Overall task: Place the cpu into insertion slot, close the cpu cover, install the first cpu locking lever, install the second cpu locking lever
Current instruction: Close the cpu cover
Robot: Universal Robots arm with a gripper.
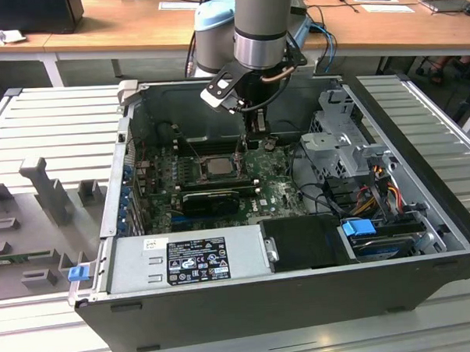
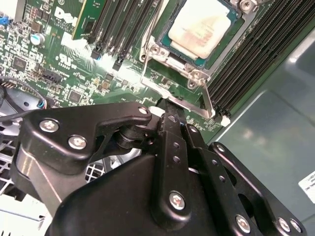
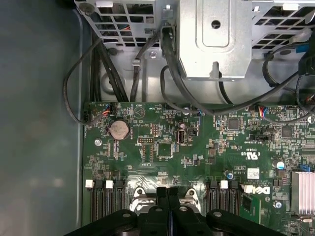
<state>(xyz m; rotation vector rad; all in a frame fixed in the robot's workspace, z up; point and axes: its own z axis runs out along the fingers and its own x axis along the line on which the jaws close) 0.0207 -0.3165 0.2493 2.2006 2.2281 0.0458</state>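
The cpu [image 1: 217, 166] lies flat in the insertion slot [image 2: 156, 49], its dull silver top [image 2: 202, 24] facing up. The silver frame of the cpu cover [image 2: 183, 68] lies around it, against the socket. A thin wire locking lever [image 2: 205, 96] runs along the socket's edge. My gripper [image 2: 168, 105] is shut, its black fingers pressed together, with the tips at that lever beside the socket. In the first wrist view the closed fingers [image 3: 167, 192] sit over the socket's edge. In the exterior view the gripper [image 1: 241, 151] reaches down just to the right of the cpu.
Long black memory slots [image 2: 256, 54] flank the socket. A metal drive cage [image 1: 339, 140] with cables stands on the exterior view's right. A grey power supply [image 1: 188, 260] lies at the front. Black cables [image 3: 123, 73] hang near a metal bracket [image 3: 216, 39].
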